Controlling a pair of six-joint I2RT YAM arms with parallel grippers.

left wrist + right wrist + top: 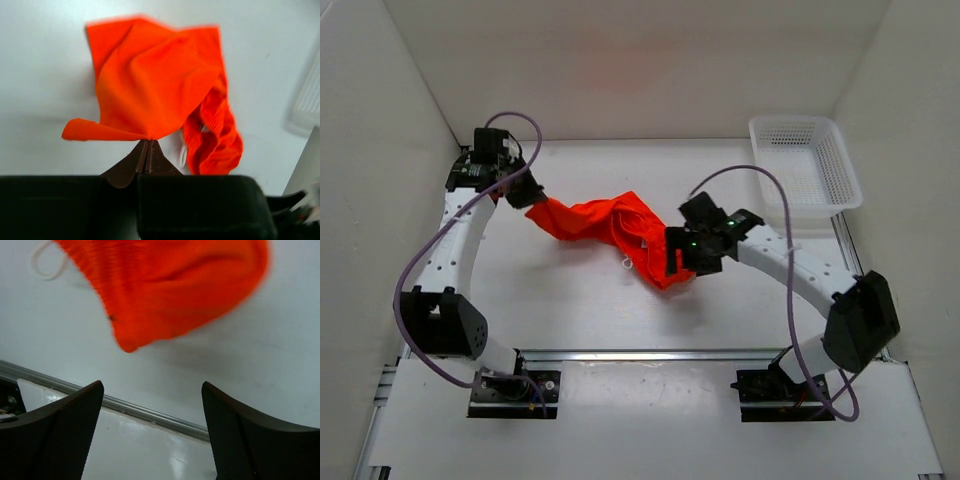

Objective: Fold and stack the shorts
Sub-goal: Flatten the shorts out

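White table (pixel 580 310) | shorts (pixel 610 225) bunched, long axis left-far to right-near | left gripper (pixel 149 149) pinches far corner | right gripper (pixel 151 390) spread, empty — near end just ahead

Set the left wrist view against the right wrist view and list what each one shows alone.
Left wrist only: the left end effector shut on a corner of the shorts, and the edge of the white basket at far right. Right wrist only: the right end effector open, holding nothing, and a metal rail. Both: the orange shorts, their white drawstring and the white table.
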